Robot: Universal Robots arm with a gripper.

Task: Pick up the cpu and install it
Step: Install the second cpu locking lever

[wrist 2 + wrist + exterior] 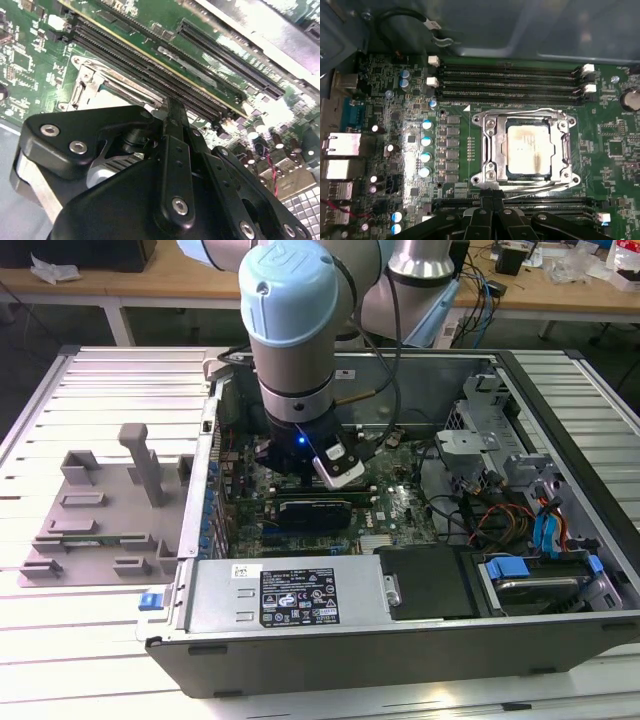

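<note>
The cpu [527,150], a pale silvery square with brownish smears, lies flat inside the metal socket frame [487,150] on the green motherboard. In the first wrist view my gripper [491,197] hangs just off the socket's edge, beside the cpu and apart from it. Its black fingers are pressed together with nothing between them. In the second wrist view the fingers [175,120] point down at the board next to the socket bracket [92,82]. In the exterior view the gripper [300,472] is low inside the open computer case.
Rows of black memory slots [510,80] run on the far side of the socket, with more by the fingers. A grey plastic fixture [100,510] lies outside the case at the exterior view's left. Cables and drive bays [520,530] fill the case's right side.
</note>
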